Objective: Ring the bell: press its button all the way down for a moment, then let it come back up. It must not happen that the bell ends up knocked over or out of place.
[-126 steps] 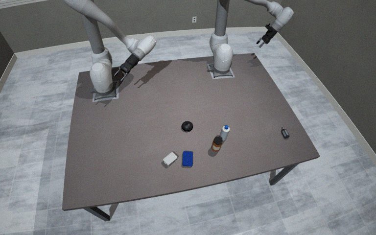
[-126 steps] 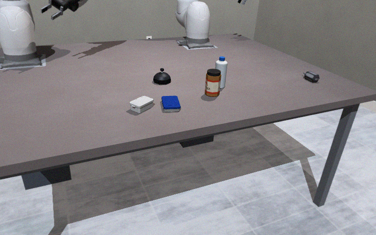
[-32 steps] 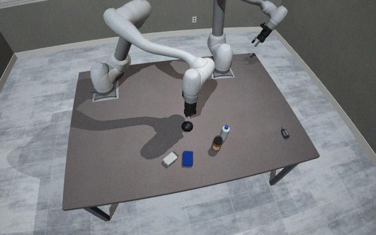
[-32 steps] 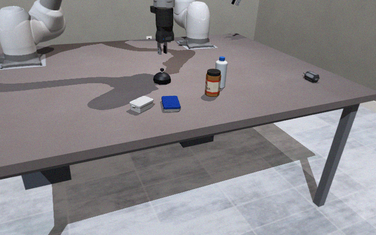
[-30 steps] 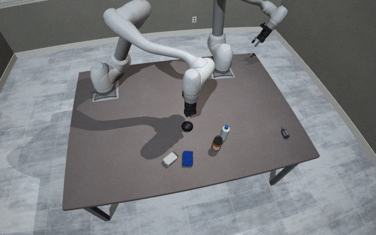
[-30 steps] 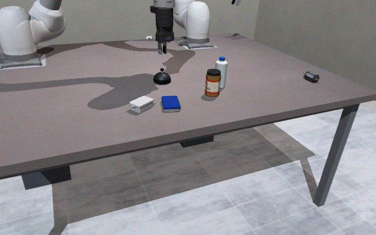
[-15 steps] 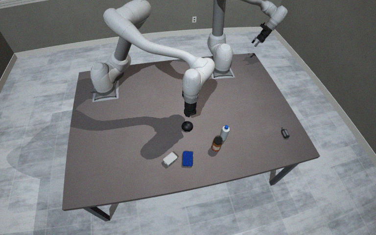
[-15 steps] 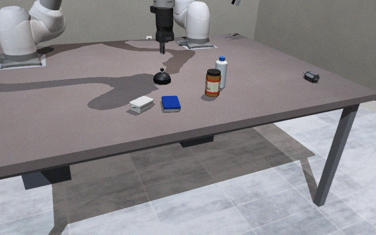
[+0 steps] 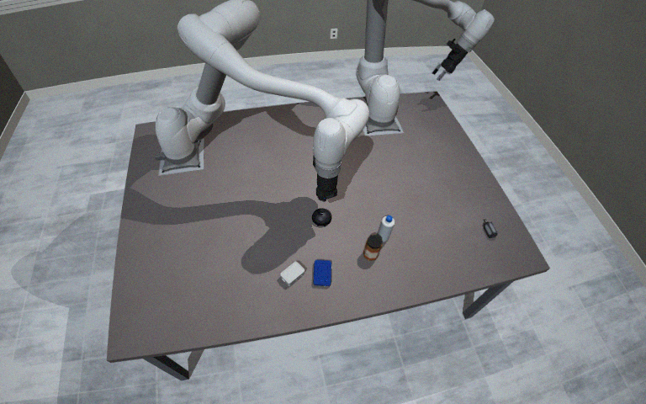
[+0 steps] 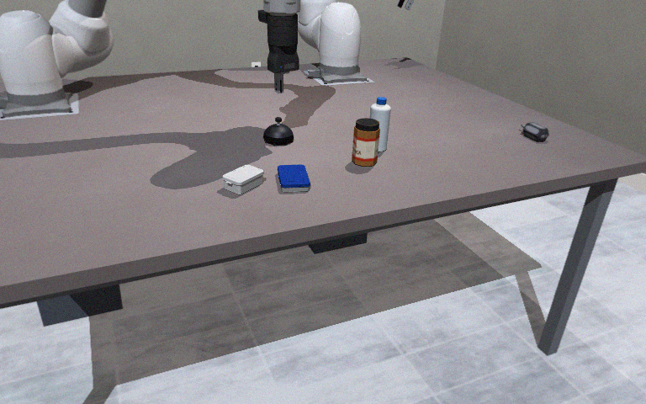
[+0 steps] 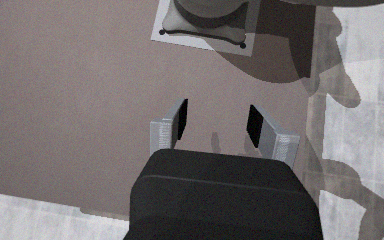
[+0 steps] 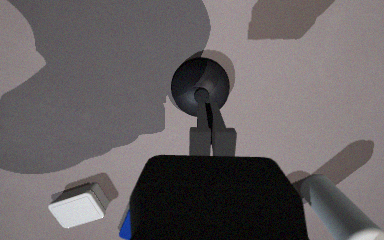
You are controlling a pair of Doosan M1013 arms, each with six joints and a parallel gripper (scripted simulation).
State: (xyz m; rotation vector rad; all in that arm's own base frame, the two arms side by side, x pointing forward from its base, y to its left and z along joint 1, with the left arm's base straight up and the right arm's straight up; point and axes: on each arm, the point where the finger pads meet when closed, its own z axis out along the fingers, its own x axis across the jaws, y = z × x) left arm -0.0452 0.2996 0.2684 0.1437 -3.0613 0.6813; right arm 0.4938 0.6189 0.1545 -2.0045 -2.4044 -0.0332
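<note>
The black bell (image 9: 321, 217) (image 10: 278, 135) (image 12: 200, 72) stands upright on the table (image 9: 214, 305) (image 10: 166, 224). Its round button (image 10: 277, 119) (image 12: 201, 93) is up on top of the dome. My right gripper (image 9: 325, 199) (image 10: 278, 91) (image 12: 207, 115) is shut and empty, pointing down above the bell with a clear gap to the button in the exterior view. In the right wrist view its fingertips reach to the button's near edge. My left gripper (image 9: 438, 76) (image 10: 405, 4) (image 11: 217, 114) is open and empty, high up beyond the table's far right corner.
A white case (image 9: 292, 273) (image 10: 243, 178) (image 12: 77, 210) and a blue box (image 9: 322, 273) (image 10: 293, 177) lie in front of the bell. A brown jar (image 9: 372, 247) (image 10: 365, 145) and a white bottle (image 9: 386, 228) (image 10: 382, 116) stand to its right. A small dark object (image 9: 489, 228) (image 10: 535, 131) lies far right.
</note>
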